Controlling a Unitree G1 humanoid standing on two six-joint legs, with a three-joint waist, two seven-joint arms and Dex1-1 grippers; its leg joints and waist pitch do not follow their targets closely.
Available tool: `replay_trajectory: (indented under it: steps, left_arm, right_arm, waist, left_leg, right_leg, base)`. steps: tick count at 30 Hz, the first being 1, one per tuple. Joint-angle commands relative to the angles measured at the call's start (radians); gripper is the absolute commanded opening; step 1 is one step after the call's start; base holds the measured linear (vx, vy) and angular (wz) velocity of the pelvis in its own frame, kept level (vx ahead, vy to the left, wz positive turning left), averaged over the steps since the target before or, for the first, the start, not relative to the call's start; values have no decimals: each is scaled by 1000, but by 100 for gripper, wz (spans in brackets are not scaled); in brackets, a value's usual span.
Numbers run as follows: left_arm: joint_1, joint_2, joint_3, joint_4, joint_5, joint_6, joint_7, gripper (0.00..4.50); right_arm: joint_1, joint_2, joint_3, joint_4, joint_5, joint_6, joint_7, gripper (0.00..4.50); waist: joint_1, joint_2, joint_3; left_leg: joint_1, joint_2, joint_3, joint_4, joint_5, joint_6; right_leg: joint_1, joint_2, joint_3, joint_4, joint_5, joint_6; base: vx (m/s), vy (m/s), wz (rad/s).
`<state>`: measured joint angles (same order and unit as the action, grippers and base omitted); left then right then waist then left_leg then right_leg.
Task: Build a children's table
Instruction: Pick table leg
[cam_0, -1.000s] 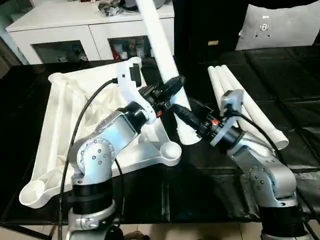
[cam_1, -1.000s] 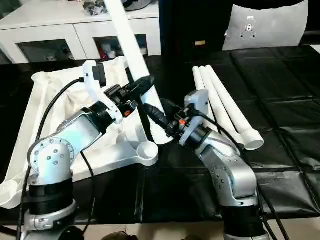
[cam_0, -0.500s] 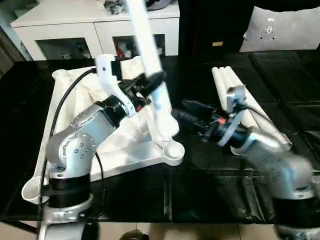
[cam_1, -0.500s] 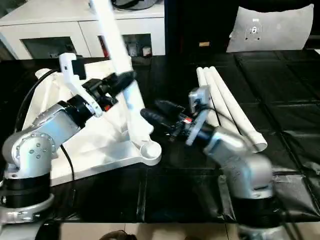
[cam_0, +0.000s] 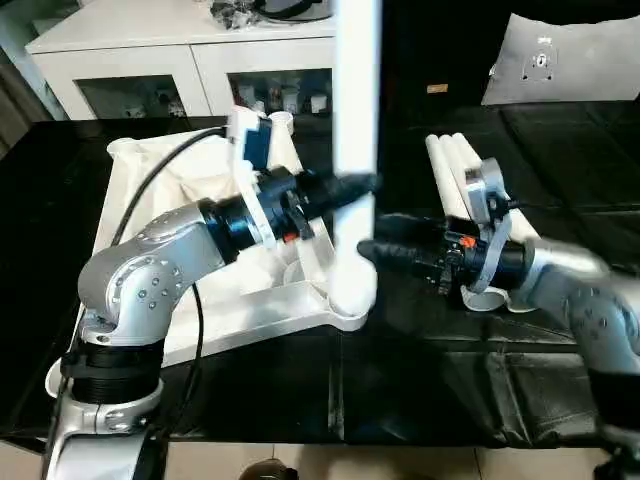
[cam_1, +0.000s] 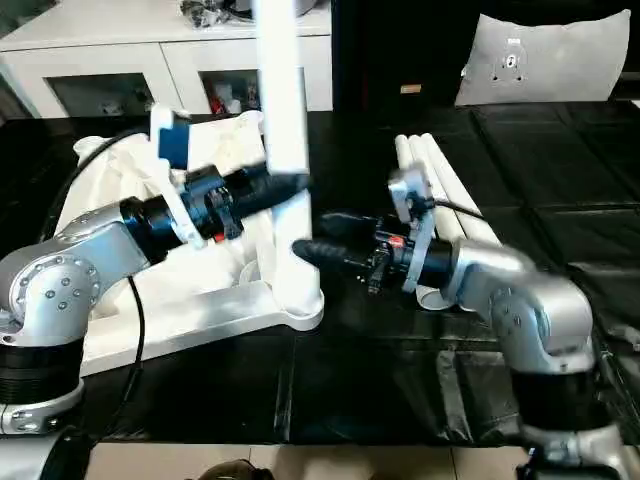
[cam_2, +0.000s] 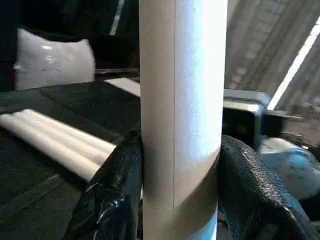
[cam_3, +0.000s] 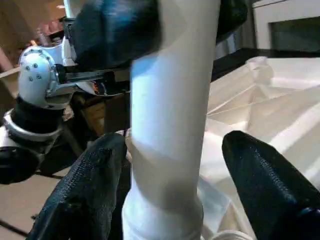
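The children's table top (cam_0: 235, 308) lies upside down, ribbed side up, on the black mat. One white leg (cam_0: 356, 120) stands upright with its lower end at the near corner socket (cam_0: 352, 303). My left gripper (cam_0: 352, 186) is shut on this leg at mid height; its fingers (cam_2: 112, 192) press both sides of the tube. My right gripper (cam_0: 372, 250) is open low beside the leg, and its fingers (cam_3: 87, 192) stand apart on either side of the tube. Three more legs (cam_0: 455, 160) lie side by side on the mat to the right.
A white cabinet (cam_0: 150, 45) with glass doors runs along the back. A grey cushion (cam_0: 560, 60) leans at the back right. Black mat (cam_0: 420, 390) covers the front of the work surface.
The leg has swung from a tilt to upright over the near corner socket, carried by my left gripper. My right gripper has opened. The camera has shifted too.
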<state>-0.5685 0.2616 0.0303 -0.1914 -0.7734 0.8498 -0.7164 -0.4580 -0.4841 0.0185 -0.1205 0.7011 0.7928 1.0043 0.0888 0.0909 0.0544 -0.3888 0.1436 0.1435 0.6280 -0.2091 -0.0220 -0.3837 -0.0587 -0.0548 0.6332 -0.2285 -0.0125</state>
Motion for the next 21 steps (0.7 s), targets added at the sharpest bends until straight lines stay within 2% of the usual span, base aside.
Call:
replay_trajectory:
  steps: [1, 9, 10, 12, 15, 17, 18, 20, 21]
  left_arm:
    - [-28, 18, -13, -16, -16, -2, -39, 186]
    - [-40, 21, -41, -7, -37, -4, -106, 186]
    - [-46, 21, -50, -4, -40, -6, -123, 186]
    - [-49, 22, -57, -2, -40, -6, -132, 186]
    - [-54, 25, -75, 2, -33, -11, -155, 186]
    - [-57, 21, -78, 6, -32, -13, -158, 186]
    - [-63, 15, -81, 14, -27, -18, -159, 186]
    - [-70, 9, -87, 24, -18, -26, -165, 186]
    - [-73, 6, -88, 27, -17, -28, -167, 185]
  right_arm:
    - [-25, -8, 25, 6, 3, 5, 34, 338]
    - [-49, -23, 60, 24, 3, 10, 91, 338]
    - [-53, -27, 67, 29, 4, 15, 104, 321]
    - [-55, -28, 70, 32, 4, 17, 108, 321]
    - [-57, -32, 79, 41, 2, 22, 124, 281]
    - [-59, -34, 82, 43, 3, 24, 131, 274]
    - [-60, -37, 89, 44, 5, 27, 140, 251]
    - [-63, -37, 101, 49, -5, 21, 146, 242]
    - [-64, -39, 106, 52, -8, 20, 151, 237]
  waist:
    - [1, -28, -74]
    - [3, -29, -74]
    - [3, -29, -73]
    - [2, -29, -72]
    - [1, -29, -70]
    - [0, -31, -70]
    - [0, -28, -70]
    - [0, -35, -71]
    - [0, -34, -71]
  left_leg:
    - [9, 69, -18, -56, 45, 117]
    - [8, 68, -17, -54, 44, 115]
    - [8, 69, -17, -54, 37, 113]
    - [7, 69, -16, -55, 20, 105]
    - [9, 69, -16, -56, -4, 90]
    - [9, 69, -16, -57, -9, 82]
    - [10, 69, -16, -57, -9, 79]
    - [8, 68, -15, -56, -5, 80]
    - [8, 67, -15, -56, -4, 82]
  right_leg:
    - [52, -85, 47, -63, -32, -241]
    - [53, -86, 48, -61, -24, -245]
    - [53, -86, 49, -62, -34, -245]
    - [53, -86, 49, -65, -57, -243]
    - [52, -85, 50, -69, -97, -235]
    - [53, -84, 50, -68, -102, -231]
    - [52, -84, 50, -68, -101, -230]
    - [53, -84, 50, -69, -98, -230]
    - [53, -84, 50, -68, -99, -230]
  base:
    - [0, 0, 0]
    - [0, 0, 0]
    - [0, 0, 0]
    - [0, 0, 0]
    - [0, 0, 0]
    - [0, 0, 0]
    - [0, 0, 0]
    - [0, 0, 0]
    - [0, 0, 0]
